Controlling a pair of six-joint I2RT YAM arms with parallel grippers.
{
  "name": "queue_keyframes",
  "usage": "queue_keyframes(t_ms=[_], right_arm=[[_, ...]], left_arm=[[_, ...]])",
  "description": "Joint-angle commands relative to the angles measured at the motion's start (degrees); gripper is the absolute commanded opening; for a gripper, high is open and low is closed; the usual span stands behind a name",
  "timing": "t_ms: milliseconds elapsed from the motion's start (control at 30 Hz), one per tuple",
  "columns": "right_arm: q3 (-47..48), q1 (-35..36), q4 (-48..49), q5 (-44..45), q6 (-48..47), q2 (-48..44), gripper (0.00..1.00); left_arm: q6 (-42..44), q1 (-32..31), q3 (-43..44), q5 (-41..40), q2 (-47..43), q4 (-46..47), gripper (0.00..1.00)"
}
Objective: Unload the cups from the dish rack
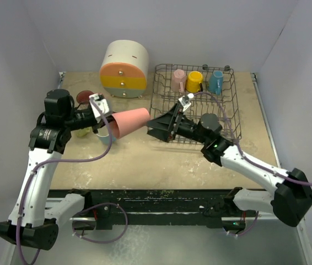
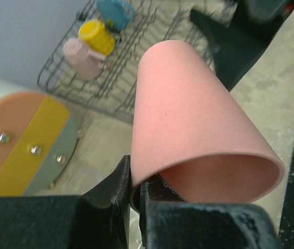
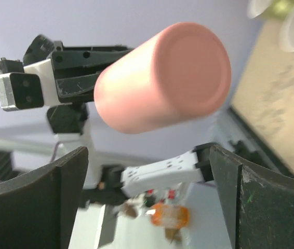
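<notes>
A salmon tumbler hangs on its side above the table, left of the dish rack. My left gripper is shut on its rim: one finger sits inside the mouth and one outside, as the left wrist view shows at the gripper and tumbler. My right gripper stands open just past the tumbler's closed base, apart from it; in the right wrist view the tumbler floats above the wide-open right gripper. A pink mug, a yellow mug and a light blue mug stand in the rack's far row.
A round cream cabinet with coloured drawers stands left of the rack at the back. A few cups cluster on the table under the left arm. Grey walls enclose the table on three sides.
</notes>
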Motion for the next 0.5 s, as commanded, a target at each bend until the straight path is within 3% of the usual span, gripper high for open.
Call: queue_keyframes(t_ms=[0, 167, 333, 467], right_arm=[[6.3, -6.4, -26.1, 4.5, -13.4, -8.5, 1.0], [15.8, -14.5, -50.3, 11.0, -27.6, -11.5, 1.0], [23.5, -22.4, -62.0, 12.9, -36.3, -9.8, 1.0], [29.2, -26.4, -68.8, 16.3, -41.2, -7.3, 1.0]], left_arm=[[5.1, 0.1, 0.4, -15.9, 5.8, -4.3, 0.0], [6.0, -1.0, 4.4, -22.7, 15.3, -8.9, 0.0], [6.2, -5.0, 9.6, -34.0, 25.3, -8.4, 0.0], [6.2, -6.8, 17.3, -37.1, 34.2, -12.5, 0.0]])
